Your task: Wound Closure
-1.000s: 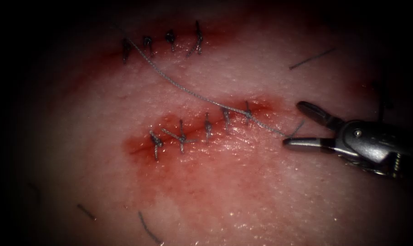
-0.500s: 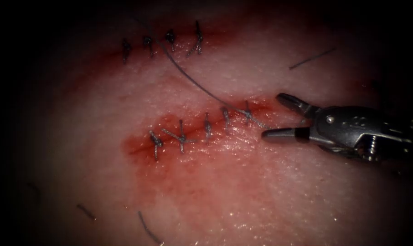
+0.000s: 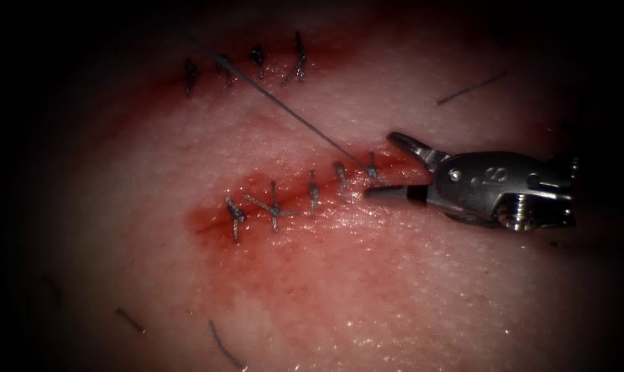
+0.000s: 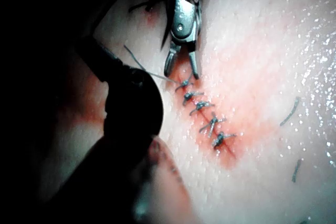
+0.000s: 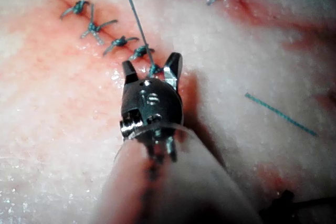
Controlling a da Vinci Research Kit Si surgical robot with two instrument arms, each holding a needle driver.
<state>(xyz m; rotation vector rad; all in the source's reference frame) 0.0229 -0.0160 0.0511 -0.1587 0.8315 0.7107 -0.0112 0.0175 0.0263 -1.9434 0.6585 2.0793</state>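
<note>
Where the lower cut [image 3: 305, 196] crosses the tissue [image 3: 408, 303], five knotted stitches [image 3: 313, 193] hold it closed, and a thread [image 3: 291, 110] rises taut from the rightmost stitch [image 3: 372, 171] and runs up and left across the pale surface, passing over a second stitched cut [image 3: 243, 65] near the far edge. The right tool [image 3: 389, 167] lies on the right end of the lower cut with its jaws spread wide, one above and one below that last knot, straddling the thread's root and gripping nothing; in the right wrist view the same knot [image 5: 155, 70] sits between the parted jaws with the thread [image 5: 134, 14] leading away. In the left wrist view the right tool [image 4: 181, 71] comes down onto the end of the stitch row [image 4: 202, 106], and a dark, blurred shape close to the lens covers much of the tissue on one side, so whether the left tool's jaws are parted or closed cannot be told. No needle can be made out in these frames. Red fluid [image 3: 291, 275] stains the tissue around and below the lower cut. Loose cut ends of thread [image 3: 472, 88] lie well apart from the wound, one up to the right and others near the lower left edge.
</note>
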